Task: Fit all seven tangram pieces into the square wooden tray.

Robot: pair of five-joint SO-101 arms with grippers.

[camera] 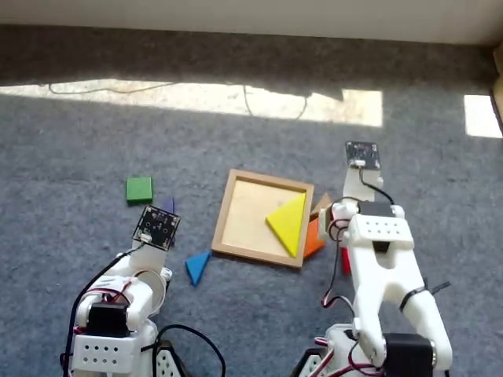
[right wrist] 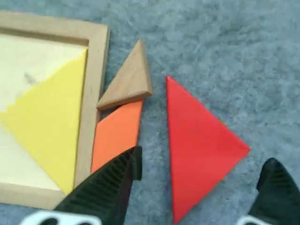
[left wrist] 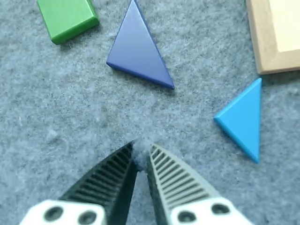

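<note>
One piece done: yellow triangle (camera: 288, 222) lies inside tray (camera: 223, 212). Six wait outside on carpet (camera: 78, 157).

Left claw (left wrist: 140, 151) pinched together, empty. Right claw (right wrist: 204, 164) spread wide over red triangle (right wrist: 197, 140), holding nothing.

Left wrist view: purple triangle (left wrist: 138, 51) plain, with green square (left wrist: 68, 18) and blue triangle (left wrist: 243, 119) near.

Right wrist view: orange piece (right wrist: 116, 133) and wood triangle (right wrist: 129, 82) touching tray wall.

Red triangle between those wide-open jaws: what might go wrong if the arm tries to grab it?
1. The red triangle lies flat on the carpet, so the right arm's jaws may slip off its slanted edges or twist it.
2. One jaw hangs right over the orange piece beside the tray; lowering could nudge either, perhaps shifting the yellow triangle inside.
</note>
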